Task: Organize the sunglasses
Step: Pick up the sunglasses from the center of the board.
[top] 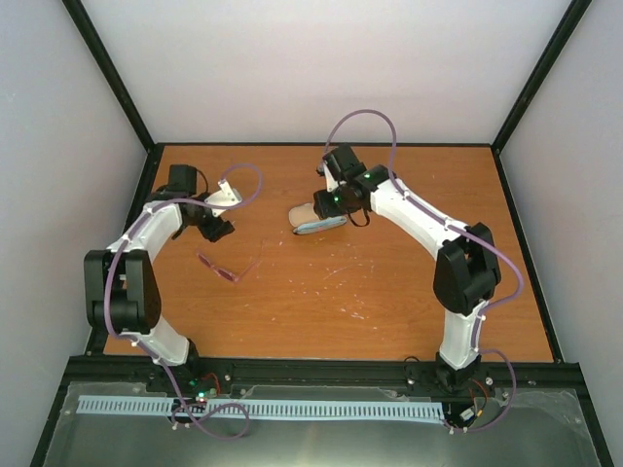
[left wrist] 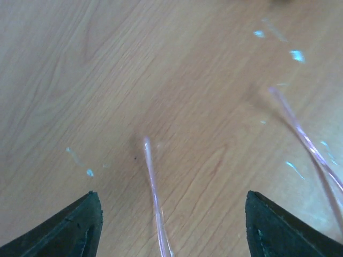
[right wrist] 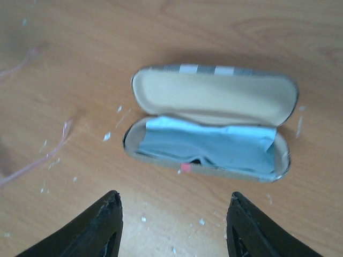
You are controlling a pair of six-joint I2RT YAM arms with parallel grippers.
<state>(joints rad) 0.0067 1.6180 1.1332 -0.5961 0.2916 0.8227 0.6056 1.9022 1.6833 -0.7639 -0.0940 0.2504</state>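
The sunglasses [top: 226, 269] lie unfolded on the wooden table, left of centre, with a thin pinkish-red frame. In the left wrist view two slender pink temple arms show, one [left wrist: 154, 193] between my fingers and one [left wrist: 308, 142] at the right. My left gripper [top: 218, 230] is open and empty just above the glasses [left wrist: 172, 195]. The tan case [top: 317, 220] lies open with a pale blue cloth [right wrist: 209, 145] in its lower half. My right gripper [top: 325, 200] is open and empty, close to the case's front edge [right wrist: 173, 195]. A temple arm shows faintly at the left [right wrist: 65, 128].
Black frame posts and pale walls close the table [top: 409, 282] on three sides. Small white flecks [right wrist: 107, 136] dot the wood near the case. The case lid [right wrist: 214, 96] stands open on the side away from my right gripper.
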